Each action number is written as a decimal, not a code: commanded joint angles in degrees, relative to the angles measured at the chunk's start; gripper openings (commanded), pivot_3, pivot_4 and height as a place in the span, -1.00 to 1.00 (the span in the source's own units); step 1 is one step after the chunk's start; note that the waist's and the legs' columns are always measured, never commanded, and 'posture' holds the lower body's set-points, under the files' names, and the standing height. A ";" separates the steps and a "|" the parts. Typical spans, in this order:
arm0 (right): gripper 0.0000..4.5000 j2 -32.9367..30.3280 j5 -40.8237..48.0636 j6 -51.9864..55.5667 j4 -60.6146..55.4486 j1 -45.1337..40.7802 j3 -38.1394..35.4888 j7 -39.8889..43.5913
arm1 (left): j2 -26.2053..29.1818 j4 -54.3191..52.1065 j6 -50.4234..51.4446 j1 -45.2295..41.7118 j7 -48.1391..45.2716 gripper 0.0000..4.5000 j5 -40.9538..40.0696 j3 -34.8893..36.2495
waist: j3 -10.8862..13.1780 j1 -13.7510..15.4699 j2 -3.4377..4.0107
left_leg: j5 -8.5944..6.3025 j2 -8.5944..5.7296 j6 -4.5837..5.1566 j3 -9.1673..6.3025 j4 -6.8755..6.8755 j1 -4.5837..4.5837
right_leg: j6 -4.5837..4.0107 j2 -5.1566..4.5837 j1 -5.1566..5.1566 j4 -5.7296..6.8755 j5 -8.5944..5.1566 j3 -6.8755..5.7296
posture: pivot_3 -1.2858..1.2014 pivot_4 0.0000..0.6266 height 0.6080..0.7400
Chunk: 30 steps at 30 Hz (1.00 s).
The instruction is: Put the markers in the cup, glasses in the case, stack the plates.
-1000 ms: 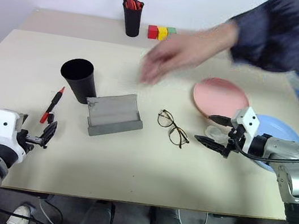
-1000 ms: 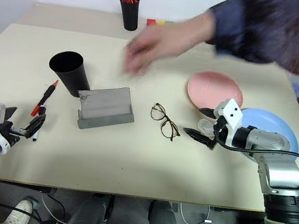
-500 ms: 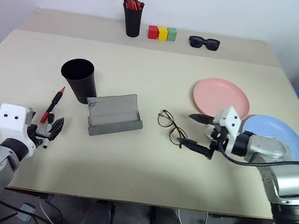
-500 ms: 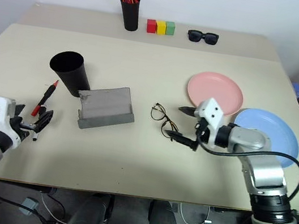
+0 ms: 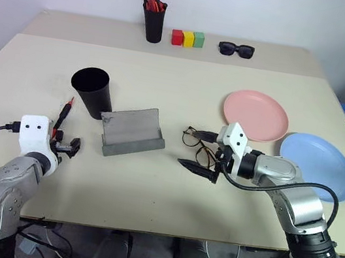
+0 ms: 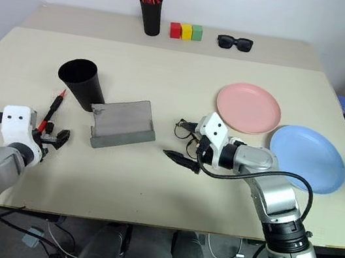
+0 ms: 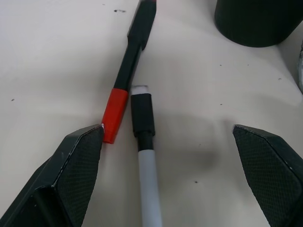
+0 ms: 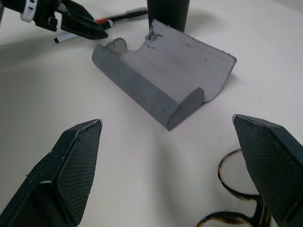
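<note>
I see my left gripper (image 5: pixel 69 147) low over the table (image 5: pixel 148 194) near its left edge, fingers spread wide and holding nothing. In the left wrist view 2 markers lie between those fingers: a red marker (image 7: pixel 127 78) with black parts and a white marker (image 7: pixel 145 156) with a black cap, side by side and touching or nearly so, both flat on the tabletop. The black cup (image 5: pixel 91 91) stands upright just beyond them, and the grey case (image 5: pixel 131 132) sits open right beside the cup. My right gripper (image 5: pixel 203 153) hovers at the glasses (image 5: pixel 197 148), also spread wide and empty; 1 finger reaches over the frame and the other lies on the near side of it, and I cannot tell if either touches. The pink plate (image 5: pixel 255 115) and the blue plate (image 5: pixel 317 160) lie flat, side by side, close but not stacked. At the far edge stand a pen holder (image 5: pixel 154 18), 3 coloured blocks (image 5: pixel 187 38) and black sunglasses (image 5: pixel 235 48).
</note>
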 commanded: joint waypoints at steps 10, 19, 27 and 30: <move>1.00 2.55 0.91 0.67 -4.30 0.54 1.08 -1.95 | -1.38 2.77 5.21 -6.27 0.52 0.98 0.39 -0.61 | -0.01 0.23 0.01 | 0.01 -0.01 -0.01 0.00 0.02 0.00 | -0.03 -0.01 0.03 0.00 -0.01 0.00 | 0.03 -0.52 1.00; 1.00 2.37 0.87 0.35 -5.11 1.84 0.65 -2.40 | -0.53 1.29 4.94 -4.98 0.00 0.98 2.57 -2.64 | -0.03 0.16 0.00 | 0.01 -0.01 -0.02 -0.01 0.01 0.02 | -0.01 0.00 0.04 0.01 0.00 0.00 | 0.03 -0.52 1.00; 1.00 1.90 0.75 0.29 -5.33 2.15 0.48 -2.50 | 0.10 -0.30 6.68 -2.85 -2.31 0.98 1.73 -0.60 | -0.03 -0.04 0.00 | 0.01 0.00 -0.02 -0.02 0.00 0.03 | -0.14 0.00 0.03 0.01 -0.08 0.00 | 0.03 -0.52 1.00; 1.00 2.02 0.74 0.22 -5.22 1.96 0.61 -2.49 | -0.55 0.98 7.37 -4.58 -1.52 0.98 2.31 -1.15 | -0.03 -0.01 0.00 | 0.01 0.00 -0.02 -0.01 0.01 0.03 | -0.14 0.00 0.04 0.01 -0.08 0.00 | 0.03 -0.52 1.00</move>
